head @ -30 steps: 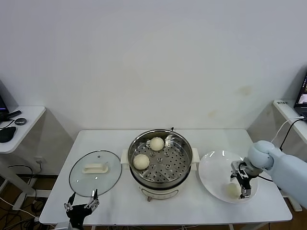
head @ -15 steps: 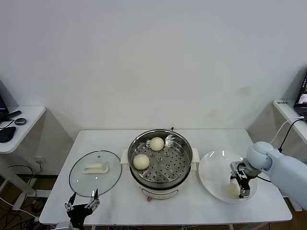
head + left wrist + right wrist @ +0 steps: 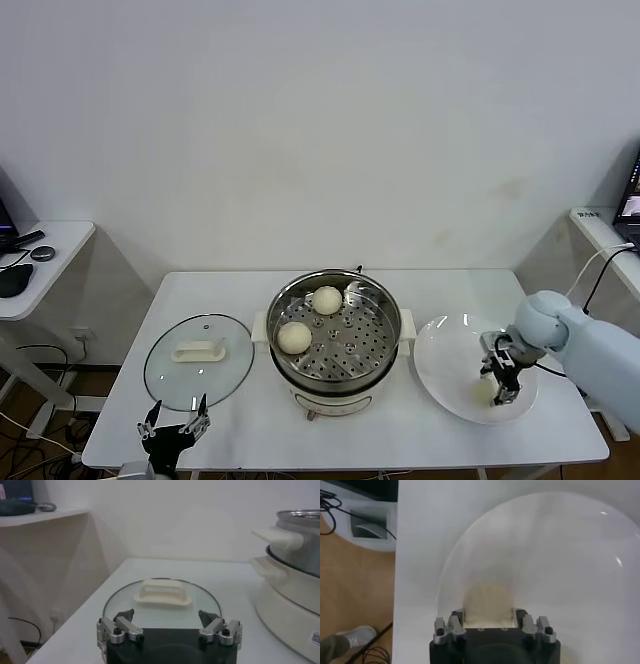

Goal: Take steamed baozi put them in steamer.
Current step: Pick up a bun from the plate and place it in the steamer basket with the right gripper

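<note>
Steamer (image 3: 334, 340) stands at the frame's centre with two baozi (image 3: 294, 337) (image 3: 327, 299) on its tray. At lower right, the right gripper (image 3: 499, 388) sits over the plate (image 3: 445, 365), its fingers clamped on a third baozi (image 3: 487, 605). At the bottom left edge the left gripper (image 3: 172, 432) waits, fingers apart, near the lid (image 3: 198, 361).

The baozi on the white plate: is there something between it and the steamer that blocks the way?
Nothing visible does. The right gripper is around the baozi on the plate. The table between the plate and the steamer is bare. The steamer is open, with its glass lid lying on its left side.
</note>
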Controlling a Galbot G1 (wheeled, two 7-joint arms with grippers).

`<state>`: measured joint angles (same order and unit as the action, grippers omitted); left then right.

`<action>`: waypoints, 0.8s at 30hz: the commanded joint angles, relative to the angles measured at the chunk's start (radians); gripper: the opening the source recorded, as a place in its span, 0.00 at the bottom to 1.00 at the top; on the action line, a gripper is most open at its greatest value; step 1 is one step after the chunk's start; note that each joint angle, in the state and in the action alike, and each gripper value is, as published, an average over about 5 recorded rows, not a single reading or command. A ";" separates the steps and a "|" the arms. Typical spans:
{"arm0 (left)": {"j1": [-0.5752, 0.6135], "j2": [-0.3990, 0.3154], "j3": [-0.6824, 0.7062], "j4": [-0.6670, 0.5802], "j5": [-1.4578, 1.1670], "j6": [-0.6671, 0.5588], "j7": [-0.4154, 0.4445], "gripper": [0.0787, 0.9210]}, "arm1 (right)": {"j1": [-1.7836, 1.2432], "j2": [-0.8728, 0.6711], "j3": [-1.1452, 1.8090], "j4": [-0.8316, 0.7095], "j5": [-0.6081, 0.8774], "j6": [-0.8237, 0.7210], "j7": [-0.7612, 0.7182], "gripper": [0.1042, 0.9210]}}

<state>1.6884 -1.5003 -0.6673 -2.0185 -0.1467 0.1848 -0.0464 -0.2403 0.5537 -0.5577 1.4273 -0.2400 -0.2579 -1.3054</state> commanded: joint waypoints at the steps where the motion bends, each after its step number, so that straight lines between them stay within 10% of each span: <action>1: -0.011 -0.001 0.007 0.005 0.014 0.002 -0.002 0.88 | 0.424 0.038 -0.219 0.011 0.157 -0.011 -0.024 0.60; 15: -0.036 0.014 0.001 0.003 0.038 0.000 -0.013 0.88 | 0.877 0.343 -0.443 -0.064 0.570 0.028 -0.048 0.60; 24: -0.038 0.007 0.006 -0.018 0.016 0.002 -0.011 0.88 | 0.873 0.430 -0.639 -0.068 0.542 0.677 0.136 0.60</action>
<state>1.6527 -1.4934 -0.6613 -2.0332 -0.1266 0.1860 -0.0575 0.5102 0.8623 -0.9939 1.3679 0.2194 -0.0742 -1.3110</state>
